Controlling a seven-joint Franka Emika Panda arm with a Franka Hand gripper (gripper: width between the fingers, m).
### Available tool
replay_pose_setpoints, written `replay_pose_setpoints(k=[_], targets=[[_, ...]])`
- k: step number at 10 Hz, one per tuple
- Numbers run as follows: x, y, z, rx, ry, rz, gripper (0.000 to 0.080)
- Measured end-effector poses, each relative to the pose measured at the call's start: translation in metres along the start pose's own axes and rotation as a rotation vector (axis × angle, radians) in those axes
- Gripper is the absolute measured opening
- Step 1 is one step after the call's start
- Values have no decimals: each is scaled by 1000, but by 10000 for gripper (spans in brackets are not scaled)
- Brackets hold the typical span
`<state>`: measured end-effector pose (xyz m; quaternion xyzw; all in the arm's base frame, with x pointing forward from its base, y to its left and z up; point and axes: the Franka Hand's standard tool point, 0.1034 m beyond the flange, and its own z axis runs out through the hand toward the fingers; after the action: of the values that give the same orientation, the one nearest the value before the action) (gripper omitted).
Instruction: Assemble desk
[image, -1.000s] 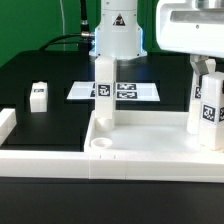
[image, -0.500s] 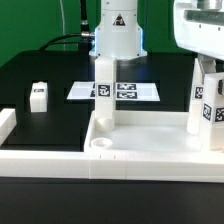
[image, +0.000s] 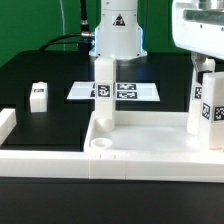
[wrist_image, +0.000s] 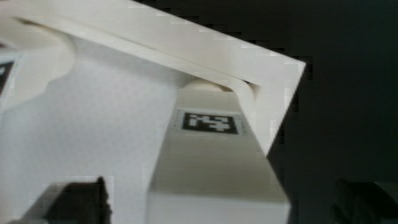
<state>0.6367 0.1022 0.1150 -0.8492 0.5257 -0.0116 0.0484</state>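
The white desk tabletop (image: 150, 155) lies in front with its raised rim and a round corner socket (image: 100, 144). One tagged leg (image: 103, 92) stands upright in its far left corner. A second tagged leg (image: 208, 108) stands upright at its far right corner. My gripper (image: 207, 62) is around a third leg, at the near right corner. In the wrist view the leg (wrist_image: 214, 150) rises from the tabletop's corner (wrist_image: 71, 110) between my dark fingers (wrist_image: 71, 203). My gripper (wrist_image: 217, 208) is open, with a gap on each side of the leg. A loose small leg (image: 39, 95) lies on the black table at the left.
The marker board (image: 135, 91) lies flat behind the tabletop. A white border rail (image: 6, 122) runs along the exterior view's left edge. The arm's base (image: 118, 35) stands at the back, with cables beside it.
My gripper has opened wider and turned. The far right leg stays standing in its corner. The near right leg has turned in its corner.
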Motion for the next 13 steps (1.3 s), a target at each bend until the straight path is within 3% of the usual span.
replay_pose_setpoints(k=[13], targets=[[-3,-1,4,-15,11,-950,649]])
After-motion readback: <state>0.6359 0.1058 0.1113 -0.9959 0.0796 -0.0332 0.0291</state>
